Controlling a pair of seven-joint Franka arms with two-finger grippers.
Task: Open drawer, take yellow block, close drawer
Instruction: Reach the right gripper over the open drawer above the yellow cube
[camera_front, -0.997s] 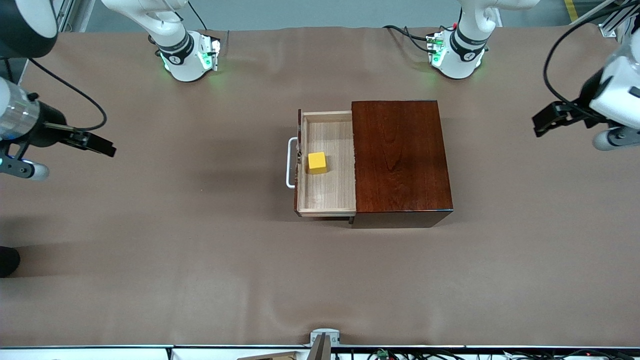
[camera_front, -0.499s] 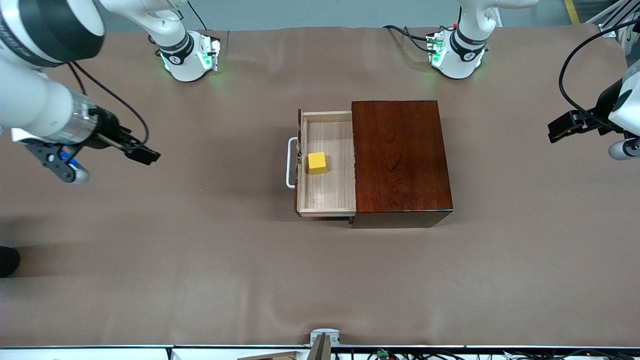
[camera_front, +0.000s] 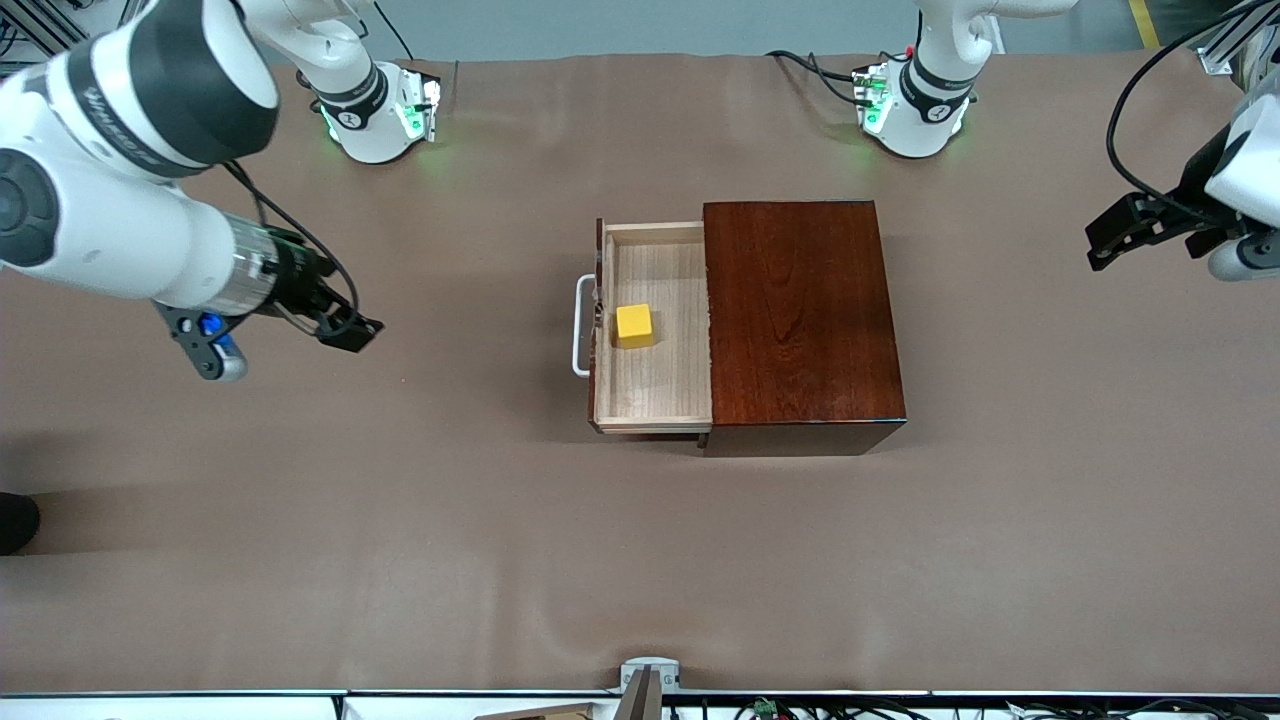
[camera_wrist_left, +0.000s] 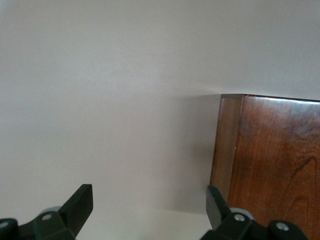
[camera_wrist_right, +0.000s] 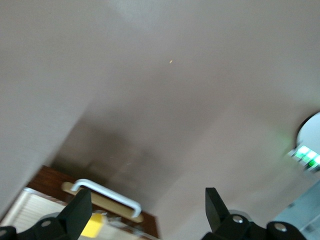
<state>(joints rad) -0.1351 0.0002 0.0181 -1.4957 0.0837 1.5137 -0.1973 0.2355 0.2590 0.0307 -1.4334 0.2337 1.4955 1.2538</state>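
Brown cloth-covered table (camera_front: 400, 560) carries glossy dark reddish-brown wooden box (camera_front: 800, 310) mid-table. Its drawer (camera_front: 655, 390), pale light-wood tray with white U-shaped bar handle (camera_front: 580, 325), stands pulled out toward right arm's end. Small bright yellow cube block (camera_front: 634, 325) sits in drawer near handle end, untouched. Right gripper (camera_front: 350, 330) over bare table, well apart from handle, jaws spread wide, empty. Left gripper (camera_front: 1120, 230) over table at left arm's end, well apart from box, fingers (camera_wrist_left: 80, 205) apart, empty.

The yellow block (camera_front: 634, 326) lies in the drawer (camera_front: 654, 395), near its handle (camera_front: 579, 326).
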